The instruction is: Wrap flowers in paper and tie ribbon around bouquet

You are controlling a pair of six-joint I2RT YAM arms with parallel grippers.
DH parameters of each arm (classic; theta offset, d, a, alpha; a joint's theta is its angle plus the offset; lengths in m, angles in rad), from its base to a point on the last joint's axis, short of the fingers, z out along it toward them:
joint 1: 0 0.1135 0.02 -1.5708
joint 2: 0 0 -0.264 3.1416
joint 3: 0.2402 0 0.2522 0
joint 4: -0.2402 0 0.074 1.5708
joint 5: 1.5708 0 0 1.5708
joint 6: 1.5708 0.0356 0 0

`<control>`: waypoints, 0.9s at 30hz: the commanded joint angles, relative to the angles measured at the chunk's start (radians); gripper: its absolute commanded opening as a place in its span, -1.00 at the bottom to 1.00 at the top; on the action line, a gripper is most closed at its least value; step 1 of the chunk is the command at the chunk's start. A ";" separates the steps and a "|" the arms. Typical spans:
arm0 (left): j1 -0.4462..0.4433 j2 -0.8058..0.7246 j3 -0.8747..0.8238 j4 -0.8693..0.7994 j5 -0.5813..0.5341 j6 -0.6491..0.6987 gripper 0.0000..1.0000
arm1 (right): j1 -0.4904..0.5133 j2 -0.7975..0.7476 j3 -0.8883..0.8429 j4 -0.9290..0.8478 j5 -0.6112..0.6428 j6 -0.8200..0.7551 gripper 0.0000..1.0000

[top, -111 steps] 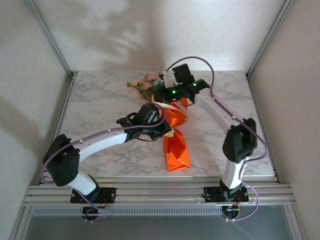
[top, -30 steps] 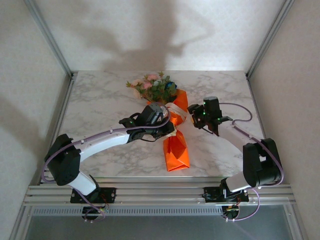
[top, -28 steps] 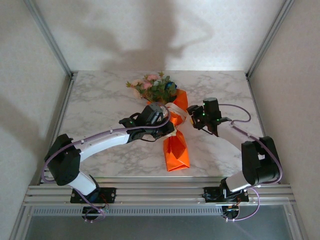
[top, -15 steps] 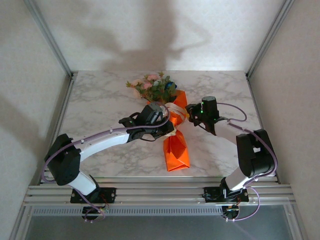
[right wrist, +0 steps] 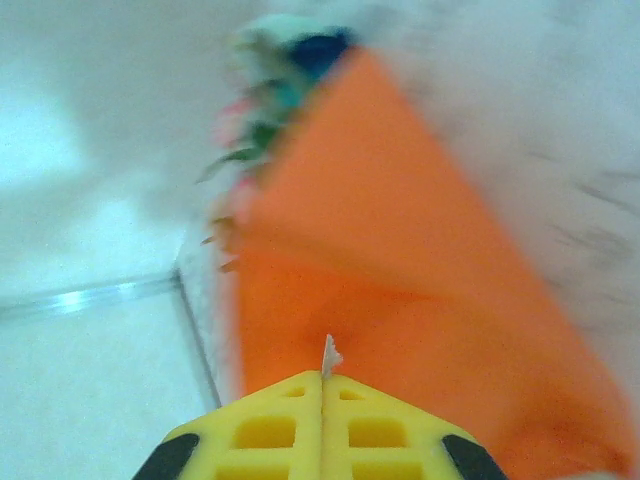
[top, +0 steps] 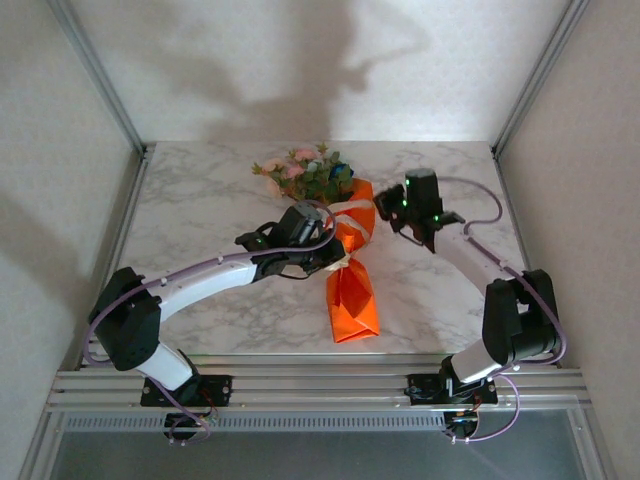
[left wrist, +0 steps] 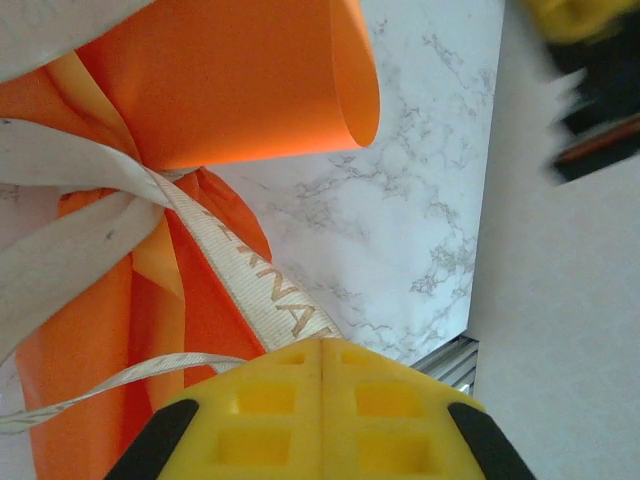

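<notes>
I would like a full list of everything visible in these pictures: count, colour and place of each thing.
flowers: one bunch, pink, white, blue, green leaves; far end of the paper cone.
paper: one, bright orange; cone lying mid-table.
ribbon: one, cream-white; around the cone's waist.
table: one, white-grey marble; under everything.
left end effector: one, yellow; shut on the ribbon.
right end effector: one, yellow; shut on a white ribbon tip, right of the cone.

The right tool (top: 387,206) has clamped onto a white tip of the ribbon (top: 352,209).
</notes>
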 commanded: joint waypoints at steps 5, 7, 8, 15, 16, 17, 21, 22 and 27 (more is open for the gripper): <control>0.013 0.025 0.028 0.025 -0.007 0.035 -1.00 | 0.167 0.132 0.382 -0.055 -0.265 -0.337 -1.00; 0.012 0.023 0.023 0.040 -0.004 0.041 -1.00 | 0.200 0.198 0.450 -0.054 -0.361 -0.343 -1.00; 0.013 0.023 0.020 0.043 -0.004 0.044 -1.00 | 0.218 0.231 0.486 -0.054 -0.405 -0.342 -1.00; 0.011 0.003 -0.019 0.080 0.005 0.062 -1.00 | 0.311 0.339 0.568 -0.088 -0.631 -0.355 -1.00; 0.010 0.001 -0.021 0.084 0.007 0.065 -1.00 | 0.316 0.341 0.562 -0.081 -0.653 -0.347 -1.00; 0.008 0.001 -0.023 0.083 0.012 0.073 -1.00 | 0.321 0.343 0.556 -0.078 -0.677 -0.344 -1.00; 0.001 -0.002 -0.026 0.082 0.019 0.093 -1.00 | 0.332 0.346 0.547 -0.114 -0.769 -0.349 -1.00; 0.000 -0.003 -0.028 0.083 0.021 0.096 -1.00 | 0.332 0.341 0.538 -0.122 -0.788 -0.356 -0.88; -0.003 -0.002 -0.047 0.089 0.029 0.098 -1.00 | 0.310 0.283 0.529 -0.352 -0.680 -0.501 0.09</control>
